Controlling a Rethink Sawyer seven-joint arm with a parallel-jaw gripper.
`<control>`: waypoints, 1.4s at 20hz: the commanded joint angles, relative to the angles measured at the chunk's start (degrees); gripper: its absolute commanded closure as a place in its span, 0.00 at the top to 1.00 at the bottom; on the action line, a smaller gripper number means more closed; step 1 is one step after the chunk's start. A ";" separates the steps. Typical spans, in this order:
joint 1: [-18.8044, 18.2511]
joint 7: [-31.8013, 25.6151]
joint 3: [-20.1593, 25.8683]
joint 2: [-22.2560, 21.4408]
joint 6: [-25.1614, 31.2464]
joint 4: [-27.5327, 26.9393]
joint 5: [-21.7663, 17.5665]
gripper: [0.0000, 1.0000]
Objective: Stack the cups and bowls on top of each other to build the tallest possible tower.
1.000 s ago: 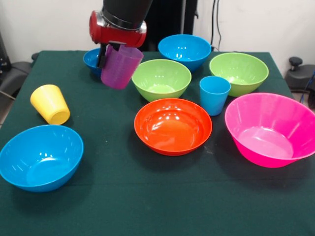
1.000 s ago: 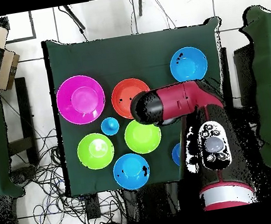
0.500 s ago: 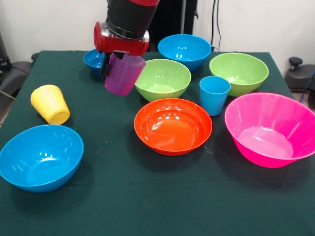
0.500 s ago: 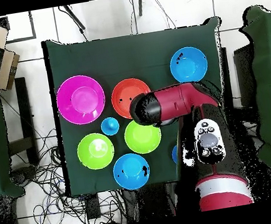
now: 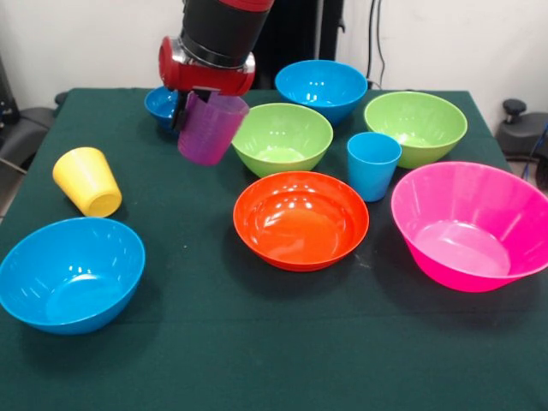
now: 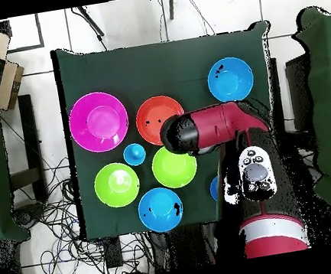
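Above the far left part of the green table point(image 5: 257, 351), the gripper point(image 5: 199, 96) is clamped on the purple cup point(image 5: 208, 128), which hangs tilted and clear of the cloth, its mouth up against the red wrist. Front view only: cup and gripper show here; in the overhead view the red arm point(image 6: 213, 126) covers both, so neither can be placed from above.

Front view, other items:
- small dark blue bowl point(image 5: 160, 104), far left, partly hidden behind the gripper and purple cup.
- yellow cup point(image 5: 86, 181), left side, tipped over on its side, apart from everything.
- light blue bowl point(image 5: 70, 272), near left corner.
- orange bowl point(image 5: 300, 219), centre, upright.
- lime green bowl point(image 5: 282, 137), just behind the orange bowl and right beside the held cup.
- second lime green bowl point(image 5: 415, 127), far right.
- second light blue bowl point(image 5: 321, 88), at the far edge between the two green ones.
- light blue cup point(image 5: 373, 165), upright, between the orange bowl and the pink bowl point(image 5: 469, 224), which sits at the right edge.

Overhead view adds the layout: all bowls lie separately, none nested. The yellow cup is hidden there under the arm; the dark blue bowl shows only as a sliver at the arm's edge.
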 commanded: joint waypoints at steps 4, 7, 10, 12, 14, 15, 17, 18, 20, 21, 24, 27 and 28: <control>1.32 3.75 2.64 2.29 -2.16 0.26 -1.10 0.00; 1.22 3.53 2.71 2.09 -1.94 0.35 -0.85 0.00; 0.88 3.13 2.96 1.91 -2.07 0.62 -0.70 0.00; 0.76 3.12 3.00 1.71 -1.56 0.68 -0.35 0.00; 0.73 2.88 3.09 1.67 -1.41 0.64 -0.35 0.00; 0.72 2.76 3.08 1.66 -1.32 0.62 -0.40 0.00; 0.74 2.79 3.08 1.79 -1.29 0.52 -0.41 0.00; 0.73 2.78 3.10 1.79 -1.30 0.53 -0.41 0.00; 0.71 2.74 3.12 1.80 -1.24 0.53 -0.38 0.00; 0.71 2.76 3.10 1.78 -1.19 0.55 -0.37 0.00; 0.73 2.65 3.10 1.78 -0.89 0.52 -0.33 0.00; 0.84 2.25 3.03 1.85 -0.11 0.24 -0.44 0.00; 0.84 2.34 3.01 1.82 -0.32 0.29 -0.47 0.00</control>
